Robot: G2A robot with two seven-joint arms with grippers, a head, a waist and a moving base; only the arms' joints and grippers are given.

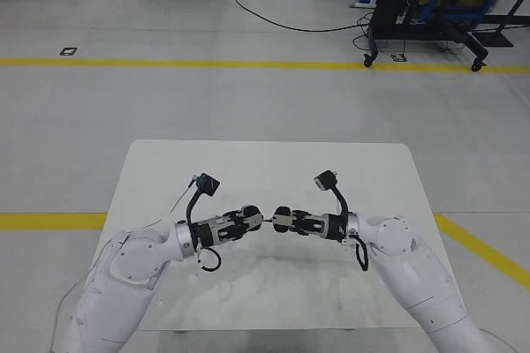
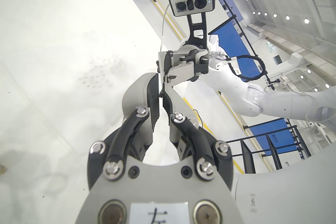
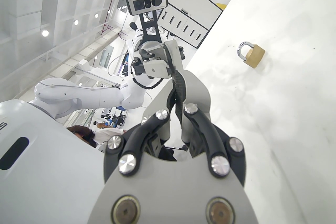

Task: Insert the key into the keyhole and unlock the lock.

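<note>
A pale grey workshop floor crossed by yellow lines [image 1: 247, 63] surrounds a white bench [image 1: 159, 168]; a black wheeled frame [image 1: 424, 31] stands beyond the far right corner.

Over the middle of the bench the two arms come in from either side and meet tip to tip, clear of the surface. The left gripper [image 1: 254, 218] points toward the right edge, the right gripper [image 1: 280, 219] toward the left edge, so they face each other along one line.

In the left wrist view the left gripper's fingers [image 2: 153, 96] are drawn in narrow, with only a slim gap between the ribbed black pads. A thin dark sliver [image 2: 163, 87] stands in that gap and runs toward the other gripper's tips – it is too small to tell whether this is the key.

In the right wrist view the right gripper's fingers [image 3: 194, 88] are pressed together, pad against pad, and nothing can be made out between them.

The lock [image 3: 254, 55] – a brass padlock – lies flat on the bench, well apart from both grippers. Its silver shackle [image 3: 242, 47] is closed and turned toward the bench edge seen behind it, with the brass body on the side away from that edge, so its long axis runs roughly square to the edge.
</note>
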